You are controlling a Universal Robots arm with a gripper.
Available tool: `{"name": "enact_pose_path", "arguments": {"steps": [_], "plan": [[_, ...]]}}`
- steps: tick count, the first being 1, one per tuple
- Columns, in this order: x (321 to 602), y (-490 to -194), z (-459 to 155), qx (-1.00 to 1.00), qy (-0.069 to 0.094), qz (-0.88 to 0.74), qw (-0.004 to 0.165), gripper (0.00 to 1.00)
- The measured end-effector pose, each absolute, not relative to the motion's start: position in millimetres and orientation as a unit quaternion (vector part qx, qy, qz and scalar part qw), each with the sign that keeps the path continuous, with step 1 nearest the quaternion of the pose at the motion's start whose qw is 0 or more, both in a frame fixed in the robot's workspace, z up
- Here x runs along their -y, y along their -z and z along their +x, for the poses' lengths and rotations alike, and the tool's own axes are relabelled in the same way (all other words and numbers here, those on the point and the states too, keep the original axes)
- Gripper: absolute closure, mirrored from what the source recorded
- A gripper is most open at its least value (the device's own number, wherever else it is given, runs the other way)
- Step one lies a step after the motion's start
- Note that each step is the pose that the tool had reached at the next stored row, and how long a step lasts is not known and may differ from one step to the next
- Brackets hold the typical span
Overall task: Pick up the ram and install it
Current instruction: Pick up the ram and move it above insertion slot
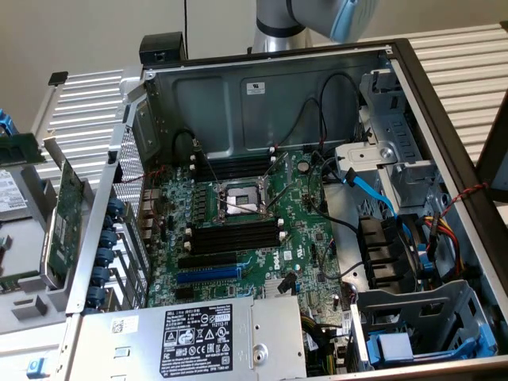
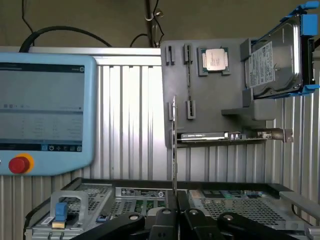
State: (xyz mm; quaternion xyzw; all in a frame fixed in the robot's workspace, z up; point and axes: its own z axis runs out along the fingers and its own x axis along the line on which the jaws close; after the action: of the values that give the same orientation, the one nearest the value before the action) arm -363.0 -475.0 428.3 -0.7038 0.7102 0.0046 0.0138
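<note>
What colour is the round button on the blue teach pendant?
Red button with a yellow ring around it; the wrist view shows it best.

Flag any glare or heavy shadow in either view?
Exterior view: even light, motherboard well lit, dimmer near the case walls. Wrist view: pendant screen washed pale; ram, edge-on in the hand, a thin line against the bright ribbed panel.
</note>
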Motion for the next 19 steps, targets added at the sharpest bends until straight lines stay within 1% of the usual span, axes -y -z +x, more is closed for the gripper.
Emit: {"name": "enact_pose_path", "arguments": {"steps": [9,19], "plan": [[475,-447,-325,-0.710,-0.005,-0.704,0.014,0.87],[475,-452,-280,-0.709,-0.005,-0.705,0.014,0.87]]}}
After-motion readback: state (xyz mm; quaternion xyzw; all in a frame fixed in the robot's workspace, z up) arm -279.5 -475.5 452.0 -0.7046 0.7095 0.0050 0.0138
